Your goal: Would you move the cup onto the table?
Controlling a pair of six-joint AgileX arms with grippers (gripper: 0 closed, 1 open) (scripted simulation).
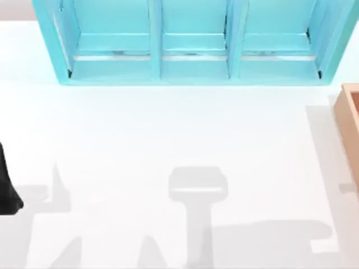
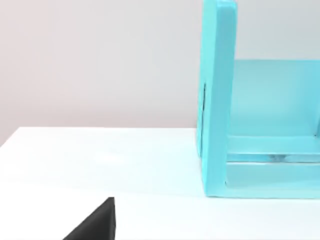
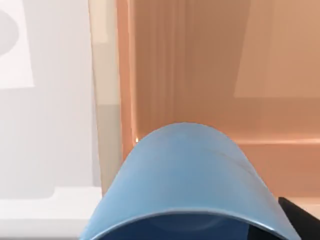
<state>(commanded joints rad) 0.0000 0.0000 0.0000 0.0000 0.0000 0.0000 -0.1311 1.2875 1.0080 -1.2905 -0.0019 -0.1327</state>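
At the top view's far left edge, my left arm (image 1: 7, 190) is sitting parked as a dark shape; I cannot tell its pincer's state. Moving right, the broad white table (image 1: 168, 134) is offering open room in front of the turquoise shelf unit (image 1: 190, 50). In the right wrist view, the small round blue cup (image 3: 187, 185) is hanging close under the camera, above the tan wooden box (image 3: 210, 75); the grip itself is hidden, so I cannot tell the right pincer's state either. I am judging it best to clear the box wall, then set the cup down upright.
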